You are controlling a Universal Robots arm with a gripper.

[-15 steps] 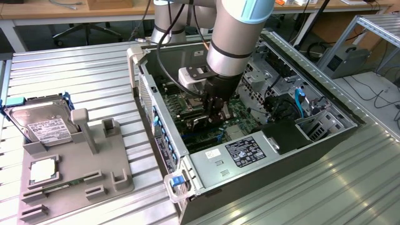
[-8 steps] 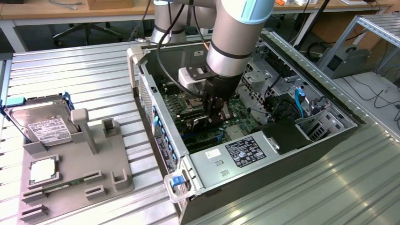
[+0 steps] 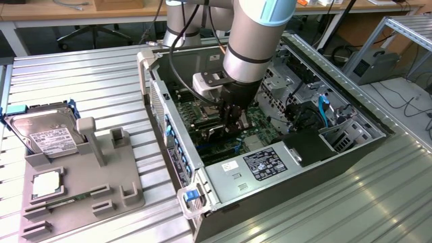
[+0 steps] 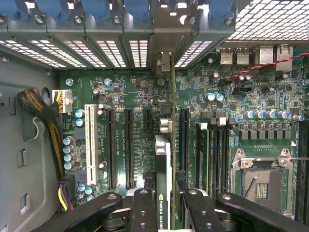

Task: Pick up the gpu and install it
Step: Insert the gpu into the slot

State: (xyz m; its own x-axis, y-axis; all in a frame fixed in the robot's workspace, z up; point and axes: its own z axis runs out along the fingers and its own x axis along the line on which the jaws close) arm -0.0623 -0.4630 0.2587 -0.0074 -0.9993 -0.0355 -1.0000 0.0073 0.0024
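Observation:
My arm reaches down into the open computer case (image 3: 307,164). The gripper (image 3: 233,121) hangs over the motherboard (image 3: 260,129) in the middle of the case. In the wrist view the gripper (image 4: 169,205) is shut on the gpu (image 4: 164,164), a thin dark card seen edge-on with a white label strip. One finger (image 4: 142,208) sits on each side of it. The card runs between the black expansion slots (image 4: 129,147). Its metal end bracket (image 4: 165,63) reaches the rear slot openings. I cannot tell whether its lower edge sits in a slot.
A silver hard drive (image 3: 44,134) stands in a grey fixture (image 3: 81,187) at the exterior view's left, with a green memory stick (image 3: 64,201) lying in it. Inside the case are a labelled grey box (image 3: 266,163), an open processor socket (image 4: 263,176) and a sleeved cable bundle (image 4: 43,125).

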